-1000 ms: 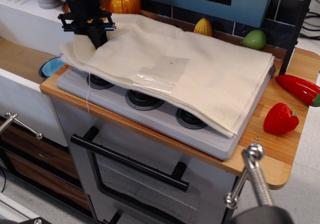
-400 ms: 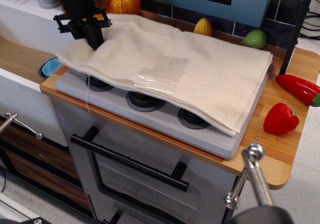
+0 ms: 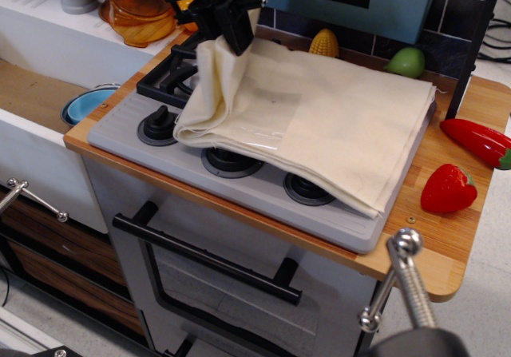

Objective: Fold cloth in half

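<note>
**Claw lifting the cloth's left edge**

Your arm reaches down from the upper middle of the frame. The claw [image 3: 237, 31] is clenched on the cloth [image 3: 319, 121], holding its left edge raised. The rest lies over the stove [image 3: 152, 117], centre-right on the bench [image 3: 447, 237].

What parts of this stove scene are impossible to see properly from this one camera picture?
- End effector: its black fingertips are buried in the large cream fabric cloth, so the grip is unclear; the arm is cut by the top edge.
- Grey stove top: right burners hidden under the cloth.
- Red pepper: cut by the right edge.
</note>
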